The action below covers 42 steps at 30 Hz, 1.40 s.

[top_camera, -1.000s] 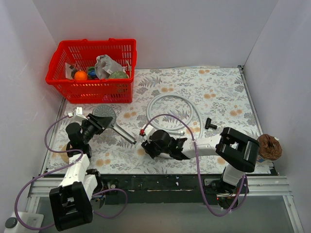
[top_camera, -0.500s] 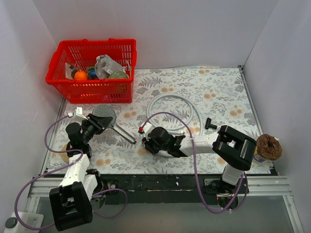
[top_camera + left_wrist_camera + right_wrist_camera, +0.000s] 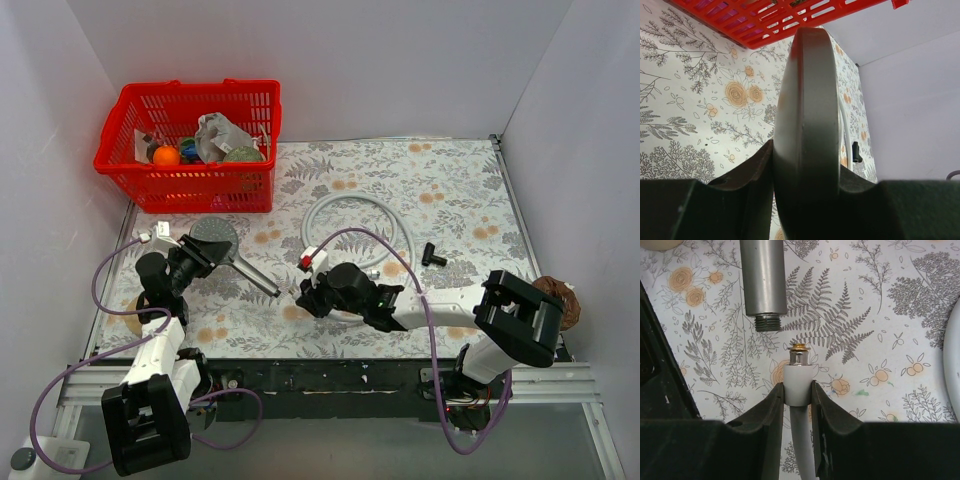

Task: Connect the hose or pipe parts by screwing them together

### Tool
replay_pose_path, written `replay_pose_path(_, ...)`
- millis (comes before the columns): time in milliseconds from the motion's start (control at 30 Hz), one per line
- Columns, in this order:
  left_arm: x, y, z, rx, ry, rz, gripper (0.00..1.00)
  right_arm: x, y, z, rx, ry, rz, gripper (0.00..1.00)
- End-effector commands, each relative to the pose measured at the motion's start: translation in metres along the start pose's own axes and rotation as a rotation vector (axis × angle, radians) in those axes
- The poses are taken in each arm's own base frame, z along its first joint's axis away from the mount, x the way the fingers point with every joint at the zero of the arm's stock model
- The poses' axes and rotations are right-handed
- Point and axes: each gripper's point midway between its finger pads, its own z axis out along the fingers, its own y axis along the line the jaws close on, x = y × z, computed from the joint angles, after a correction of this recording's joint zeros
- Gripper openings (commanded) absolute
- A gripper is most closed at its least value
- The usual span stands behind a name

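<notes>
Grey round-faced shower head (image 3: pixel 215 237) at left; its slim metal handle (image 3: pixel 763 280) has a threaded tip just short of the coiled whitish hose (image 3: pixel 357 198)'s brass-tipped end fitting (image 3: pixel 800 352), not touching.

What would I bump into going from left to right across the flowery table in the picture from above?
First the shower head, then the hose, then the small black piece, then the brown lump at the right edge.
</notes>
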Motion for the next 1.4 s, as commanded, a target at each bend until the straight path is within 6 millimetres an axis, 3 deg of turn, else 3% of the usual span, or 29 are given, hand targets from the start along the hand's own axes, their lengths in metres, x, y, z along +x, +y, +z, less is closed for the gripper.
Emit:
replay_pose_path(0, -0.015, -0.019, 0.0, 0.057, -0.045, 0.047, 0.0, -0.01, 0.018, -0.001, -0.07, -0.059, 0.038, 0.01)
replay_pose_path(233, -0.014, -0.017, -0.001, 0.052, -0.047, 0.048, 0.0, -0.007, 0.033, 0.005, -0.116, -0.042, 0.039, 0.01)
replay_pose_path(867, 0.001, -0.018, 0.0, 0.075, 0.001, 0.05, 0.0, -0.047, 0.027, 0.023, -0.041, -0.138, 0.054, 0.01)
replay_pose_path(1100, 0.008, -0.02, 0.002, 0.095, 0.029, 0.047, 0.0, -0.067, 0.03, 0.024, -0.047, -0.196, 0.067, 0.01)
replay_pose_path(1367, 0.012, -0.026, 0.003, 0.119, 0.048, 0.049, 0.0, -0.073, 0.04, 0.027, -0.098, -0.201, 0.07, 0.01)
